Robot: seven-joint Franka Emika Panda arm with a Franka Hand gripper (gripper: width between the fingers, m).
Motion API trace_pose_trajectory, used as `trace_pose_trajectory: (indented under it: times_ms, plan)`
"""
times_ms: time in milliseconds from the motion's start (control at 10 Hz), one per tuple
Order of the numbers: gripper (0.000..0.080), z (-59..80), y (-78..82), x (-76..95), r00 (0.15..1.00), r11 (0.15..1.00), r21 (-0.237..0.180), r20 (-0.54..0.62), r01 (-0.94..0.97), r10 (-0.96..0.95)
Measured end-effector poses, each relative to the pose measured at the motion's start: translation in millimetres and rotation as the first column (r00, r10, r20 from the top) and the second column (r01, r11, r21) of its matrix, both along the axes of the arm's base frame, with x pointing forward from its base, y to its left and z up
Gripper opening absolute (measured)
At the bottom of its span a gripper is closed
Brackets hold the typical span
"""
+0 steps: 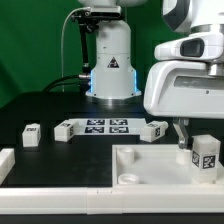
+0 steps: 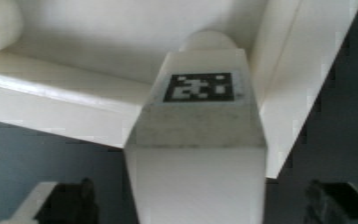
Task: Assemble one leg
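Note:
A leg [image 1: 206, 153], a chunky white peg with a square marker tag, stands at the corner of the white tabletop [image 1: 150, 168] on the exterior view's right. My gripper [image 1: 192, 135] hangs right over it. In the wrist view the leg [image 2: 197, 130] fills the middle and reaches down to the tabletop's raised rim [image 2: 51, 95]. My gripper [image 2: 197, 205] is open, with a dark finger [image 2: 60, 200] on each side of the leg and a gap between each finger and the leg.
Three more legs lie on the dark table: two at the exterior view's left [image 1: 31, 133] [image 1: 65, 129] and one nearer the middle [image 1: 155, 130]. The marker board [image 1: 105, 125] lies between them. A white part [image 1: 6, 160] sits at the left edge. The robot base [image 1: 110, 70] stands behind.

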State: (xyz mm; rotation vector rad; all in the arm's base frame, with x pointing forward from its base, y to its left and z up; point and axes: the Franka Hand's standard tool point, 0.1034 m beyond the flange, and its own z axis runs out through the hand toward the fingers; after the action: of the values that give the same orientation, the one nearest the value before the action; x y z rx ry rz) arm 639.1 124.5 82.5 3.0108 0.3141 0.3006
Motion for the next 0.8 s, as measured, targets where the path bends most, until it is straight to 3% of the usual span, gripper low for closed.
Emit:
trace_pose_trajectory:
  times_ms: [100, 200, 300, 600, 800]
  plan:
    - [0.0368, -0.1, -0.2, 0.0, 1.000, 1.000, 0.000, 0.000, 0.000, 0.000]
    - [0.0368, 0.0, -0.1, 0.1, 1.000, 1.000, 0.000, 0.000, 0.000, 0.000]
    - [0.0294, 0.3, 0.1, 0.3, 1.000, 1.000, 0.000, 0.001, 0.000, 0.000]
    - [0.0294, 0.6, 0.6, 0.4, 0.995, 0.995, 0.022, 0.008, 0.095, -0.095]
    - [0.0293, 1.9, 0.6, -0.1, 0.899, 0.897, 0.089, 0.021, 0.434, -0.437]
